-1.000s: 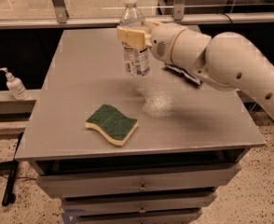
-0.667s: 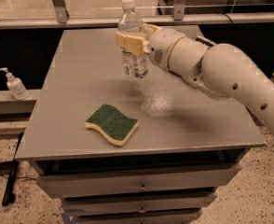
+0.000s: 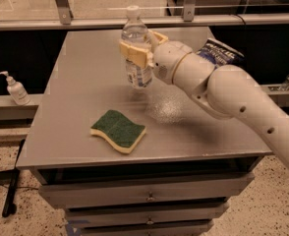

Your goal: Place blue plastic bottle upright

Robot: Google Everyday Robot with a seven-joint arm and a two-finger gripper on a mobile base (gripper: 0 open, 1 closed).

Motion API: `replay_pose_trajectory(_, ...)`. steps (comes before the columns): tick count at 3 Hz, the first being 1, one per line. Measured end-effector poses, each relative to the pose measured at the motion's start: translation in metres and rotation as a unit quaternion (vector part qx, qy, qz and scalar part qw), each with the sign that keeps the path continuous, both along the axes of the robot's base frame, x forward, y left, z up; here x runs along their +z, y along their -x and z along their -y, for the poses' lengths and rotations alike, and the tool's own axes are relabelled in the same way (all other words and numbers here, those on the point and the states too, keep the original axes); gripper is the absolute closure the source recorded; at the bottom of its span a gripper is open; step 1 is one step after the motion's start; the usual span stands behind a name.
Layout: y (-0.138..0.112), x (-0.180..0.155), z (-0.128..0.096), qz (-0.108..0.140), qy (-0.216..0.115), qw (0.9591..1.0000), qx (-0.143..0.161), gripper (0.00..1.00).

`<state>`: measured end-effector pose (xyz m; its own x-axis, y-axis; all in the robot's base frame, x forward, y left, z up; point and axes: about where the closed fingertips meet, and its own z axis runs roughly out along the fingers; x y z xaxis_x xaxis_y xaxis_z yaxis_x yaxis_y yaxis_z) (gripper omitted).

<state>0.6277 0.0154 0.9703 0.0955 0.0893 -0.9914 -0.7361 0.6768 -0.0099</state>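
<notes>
The blue plastic bottle (image 3: 136, 48) is clear and ribbed with a white cap. It stands upright in the air, a little above the grey table (image 3: 80, 97), near its middle. My gripper (image 3: 138, 54) comes in from the right and is shut on the bottle's middle, its tan fingers (image 3: 132, 53) wrapped around it. The bottle's bottom hangs just above the tabletop.
A green and yellow sponge (image 3: 119, 130) lies near the table's front, left of the bottle. A dark blue chip bag (image 3: 219, 52) lies at the back right, partly behind my arm. A small white pump bottle (image 3: 15, 89) stands on a ledge left of the table. Drawers sit under the tabletop.
My arm has reached a little further left, carrying the bottle with it. The bottle stays upright in the grip.
</notes>
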Motion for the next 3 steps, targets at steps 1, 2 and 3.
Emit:
replay_pose_trajectory(1, 0.000, -0.010, -0.002, 0.000, -0.017, 0.9998, -0.001, 1.00)
replay_pose_trajectory(2, -0.001, -0.019, -0.003, -0.005, -0.034, 0.9994, -0.002, 1.00)
replay_pose_trajectory(3, -0.003, -0.024, -0.003, -0.008, -0.041, 0.9991, -0.004, 0.82)
